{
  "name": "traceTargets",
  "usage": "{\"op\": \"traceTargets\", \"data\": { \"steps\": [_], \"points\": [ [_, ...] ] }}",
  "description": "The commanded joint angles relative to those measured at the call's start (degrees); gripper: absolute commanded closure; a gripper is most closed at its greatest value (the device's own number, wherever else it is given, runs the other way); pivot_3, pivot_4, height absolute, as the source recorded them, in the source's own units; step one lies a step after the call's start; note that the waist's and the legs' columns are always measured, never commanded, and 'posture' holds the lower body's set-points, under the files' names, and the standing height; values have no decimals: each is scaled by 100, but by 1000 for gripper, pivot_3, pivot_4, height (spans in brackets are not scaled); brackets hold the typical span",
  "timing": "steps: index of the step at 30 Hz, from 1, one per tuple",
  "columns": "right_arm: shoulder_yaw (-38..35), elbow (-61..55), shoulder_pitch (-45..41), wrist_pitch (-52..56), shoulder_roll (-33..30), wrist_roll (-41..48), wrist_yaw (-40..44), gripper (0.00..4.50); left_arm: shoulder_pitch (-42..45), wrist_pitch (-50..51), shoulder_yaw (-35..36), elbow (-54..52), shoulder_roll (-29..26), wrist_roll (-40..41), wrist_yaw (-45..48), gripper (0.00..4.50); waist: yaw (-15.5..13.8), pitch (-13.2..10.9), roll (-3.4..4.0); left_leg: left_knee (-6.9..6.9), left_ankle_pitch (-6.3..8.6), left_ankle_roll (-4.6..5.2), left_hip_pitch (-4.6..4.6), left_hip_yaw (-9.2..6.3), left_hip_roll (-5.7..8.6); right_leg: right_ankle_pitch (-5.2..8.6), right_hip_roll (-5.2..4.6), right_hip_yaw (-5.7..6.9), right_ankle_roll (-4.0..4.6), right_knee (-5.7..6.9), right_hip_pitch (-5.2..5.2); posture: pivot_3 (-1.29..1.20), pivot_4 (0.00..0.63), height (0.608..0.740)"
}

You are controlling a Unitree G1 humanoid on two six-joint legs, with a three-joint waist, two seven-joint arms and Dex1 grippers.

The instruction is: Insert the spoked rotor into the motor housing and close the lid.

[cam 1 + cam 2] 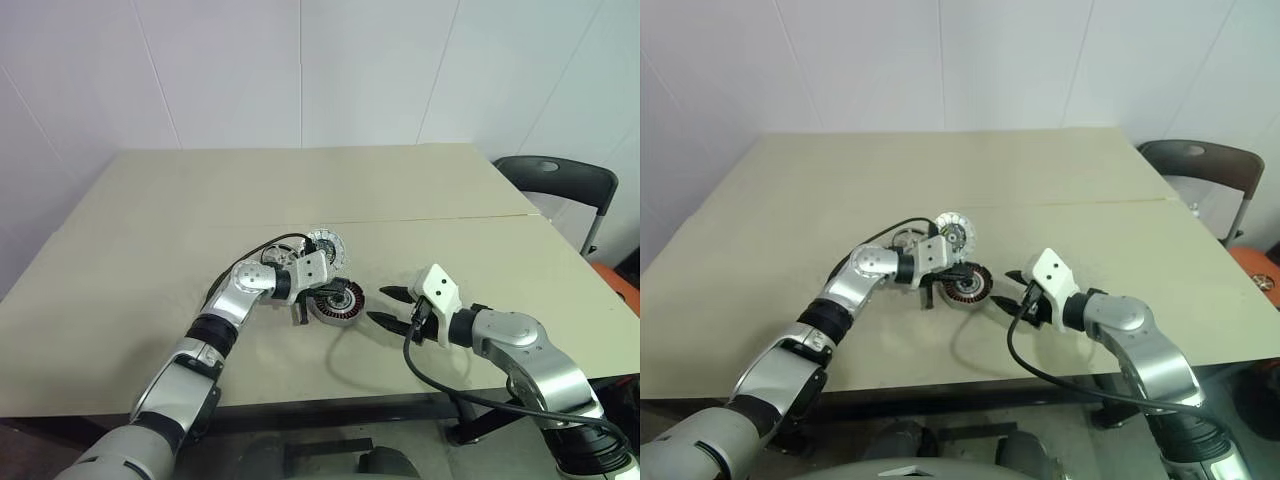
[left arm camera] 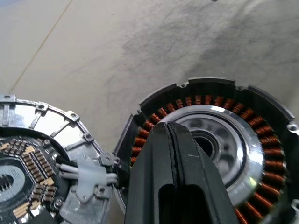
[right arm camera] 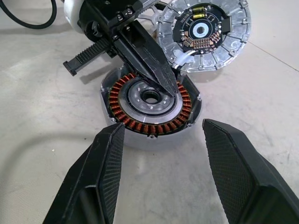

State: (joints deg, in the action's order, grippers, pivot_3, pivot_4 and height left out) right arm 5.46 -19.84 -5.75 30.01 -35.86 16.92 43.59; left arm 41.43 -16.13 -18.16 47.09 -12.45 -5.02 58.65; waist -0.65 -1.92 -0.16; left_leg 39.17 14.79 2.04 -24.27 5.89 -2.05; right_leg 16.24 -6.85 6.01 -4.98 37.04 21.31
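Note:
The motor housing (image 3: 149, 125) lies on the table with its ring of copper windings facing up around a silver centre. My left gripper (image 3: 166, 86) is shut, its tips resting on that silver centre (image 2: 219, 140) with nothing between them. The lid (image 3: 205, 28) lies touching the housing's far side, white-segmented face up, joined to it by white wires (image 2: 88, 172). A small silver wheel, the spoked rotor (image 1: 278, 257), lies behind my left wrist, partly hidden. My right gripper (image 1: 388, 306) stands open just right of the housing (image 1: 345, 305), empty, pointing at it.
A black cable (image 1: 440, 385) loops from my right arm over the table's front edge. A dark chair (image 1: 555, 180) stands off the table's right side. A seam (image 1: 450, 220) crosses the tabletop behind the parts.

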Motion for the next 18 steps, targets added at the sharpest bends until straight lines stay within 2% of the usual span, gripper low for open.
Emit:
{"op": "traceTargets", "data": {
  "steps": [1,5,13,18],
  "points": [
    [-4,-88,-118,-87,54,-23,-34,1680,-5,88,-91,393,22,-252,-244,4451,0,1,1,0,0,0,0,0,0,0,0,0,0,0,0,0,0,740],
    [4,-84,-105,-97,90,-45,-40,1680,32,69,25,429,181,-41,-206,4451,-2,1,1,0,1,-1,1,0,-1,0,-2,0,0,1,0,0,0,740],
    [12,-47,-56,-135,134,-49,-55,1680,-202,563,356,-290,307,751,722,4451,-14,-2,3,-3,1,29,-16,1,2,0,-2,0,-1,-8,14,0,0,740],
    [33,23,-67,-171,165,-45,-33,1680,-286,1353,970,-1015,238,1605,910,4451,1,-15,-1,-4,6,38,-21,4,6,0,-7,0,-1,-15,15,0,0,740]
  ]
}}
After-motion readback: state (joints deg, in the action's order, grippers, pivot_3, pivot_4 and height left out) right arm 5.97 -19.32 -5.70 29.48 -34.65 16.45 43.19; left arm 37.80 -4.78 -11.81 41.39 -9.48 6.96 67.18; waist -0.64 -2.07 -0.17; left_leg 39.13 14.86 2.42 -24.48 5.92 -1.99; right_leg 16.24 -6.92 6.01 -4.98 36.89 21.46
